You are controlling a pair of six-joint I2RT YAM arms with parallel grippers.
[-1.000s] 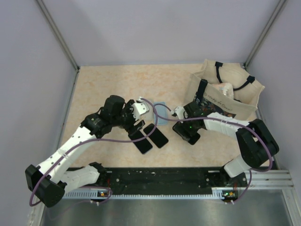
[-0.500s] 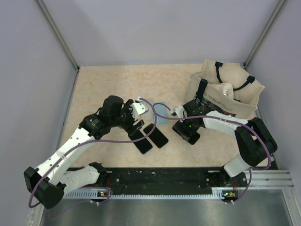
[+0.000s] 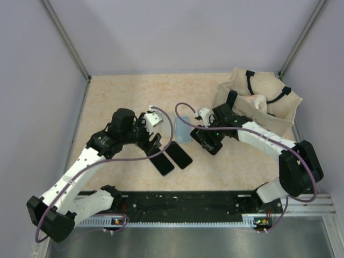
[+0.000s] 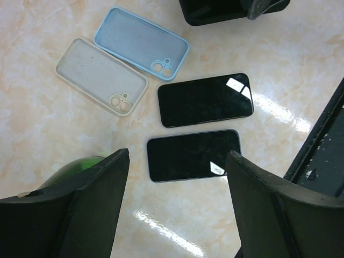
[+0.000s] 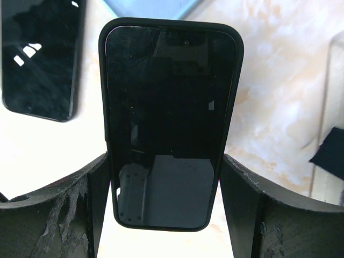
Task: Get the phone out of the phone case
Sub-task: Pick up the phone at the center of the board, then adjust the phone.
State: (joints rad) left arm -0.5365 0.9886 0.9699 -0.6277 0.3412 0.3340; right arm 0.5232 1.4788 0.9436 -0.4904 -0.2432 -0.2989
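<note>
A phone in a black phone case [image 5: 172, 123] stands between the fingers of my right gripper [image 5: 166, 180], which press on both of its long sides; the pair [image 3: 209, 142] is right of the table's middle. My left gripper [image 4: 177, 177] hangs open over the table with nothing between its jaws, at the centre left [image 3: 155, 141]. Below it lie two bare black phones [image 4: 205, 100] [image 4: 193, 155], screens up. An empty light blue case [image 4: 141, 43] and an empty whitish case [image 4: 102, 75] lie just beyond them.
A beige tote bag [image 3: 258, 105] with black handles stands at the back right, close behind the right arm. A black rail [image 3: 177, 201] runs along the near edge. Grey walls enclose the table on three sides.
My right gripper has narrowed onto the cased phone and shifted left and farther back with it. The left gripper has barely moved.
</note>
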